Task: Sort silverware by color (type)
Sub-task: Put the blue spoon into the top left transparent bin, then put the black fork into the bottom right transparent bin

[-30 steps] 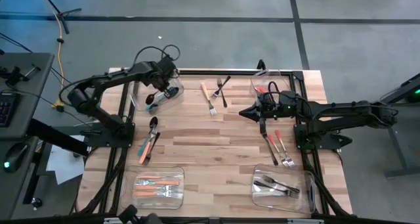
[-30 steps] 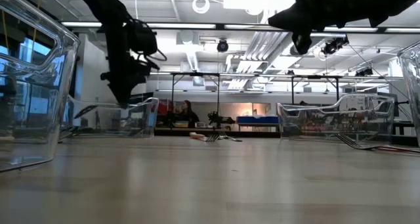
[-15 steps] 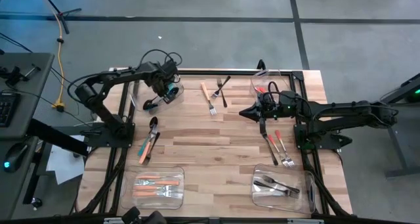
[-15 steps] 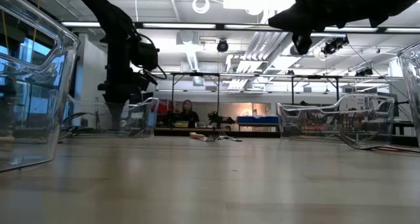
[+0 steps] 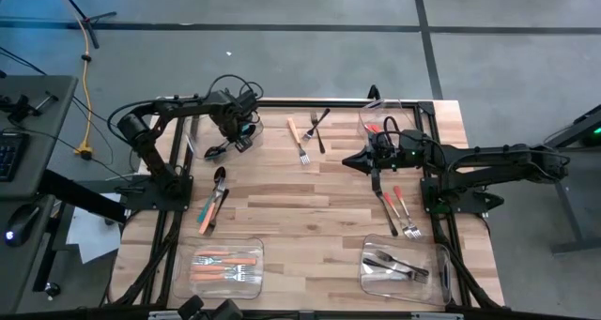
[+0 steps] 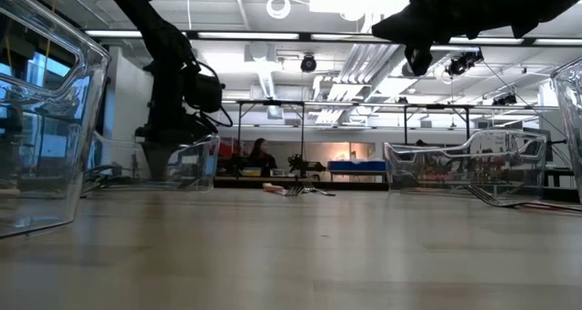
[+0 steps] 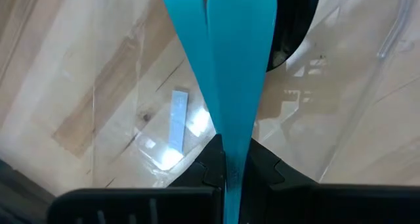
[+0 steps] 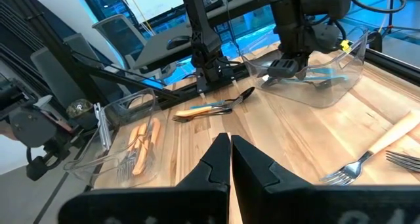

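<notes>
lowered into the far-left bin (image 5: pixel 246 130), left hand (image 5: pixel 235 140) pinches teal handles (image 7: pixel 226 66).

Teal handles (image 7: pixel 226 66) pinched together upright

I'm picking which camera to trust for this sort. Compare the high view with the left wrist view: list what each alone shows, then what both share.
Only the high view shows the right gripper shut and idle over mid-table, the loose forks on the wood, and the near clear plastic bins with orange-handled cutlery and black cutlery.

Only the left wrist view shows the left gripper shut on two teal handles.

Both show the far-left clear plastic bin beneath that gripper.
</notes>
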